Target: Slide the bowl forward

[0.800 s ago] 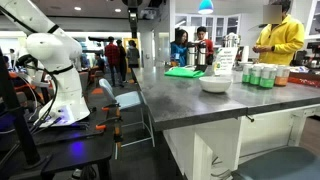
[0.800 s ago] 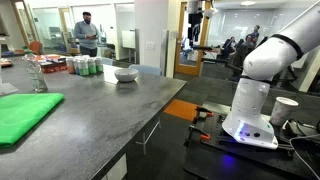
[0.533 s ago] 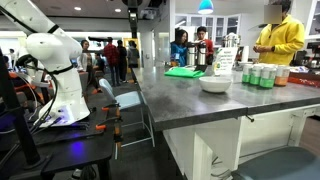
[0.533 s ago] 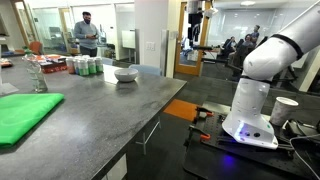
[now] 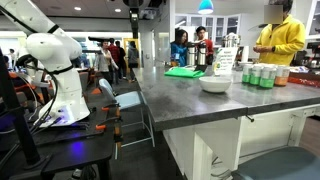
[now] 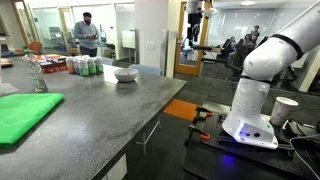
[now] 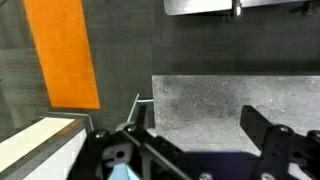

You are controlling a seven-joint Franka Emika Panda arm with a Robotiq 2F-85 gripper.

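Open office-lab: glass-walled rooms (image 6: 50, 35), grey counter (image 5: 190, 105), people (image 5: 278, 40) standing.

Two cameras at counter height look in from opposite ends, and the wrist camera looks straight down.

Both exterior views stand well back and share the grey counter (image 5: 190, 100) (image 6: 100, 105), the bowl (image 5: 215, 84) (image 6: 126, 74) and the robot base (image 5: 55, 75) (image 6: 250, 95). The wrist view, from high above, shows a counter corner (image 7: 230, 100) and an orange floor patch (image 7: 62, 50) (image 6: 180, 108).

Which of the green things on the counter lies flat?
The green cloth, wide and flat; the green cans stand upright in a group near the white bowl.
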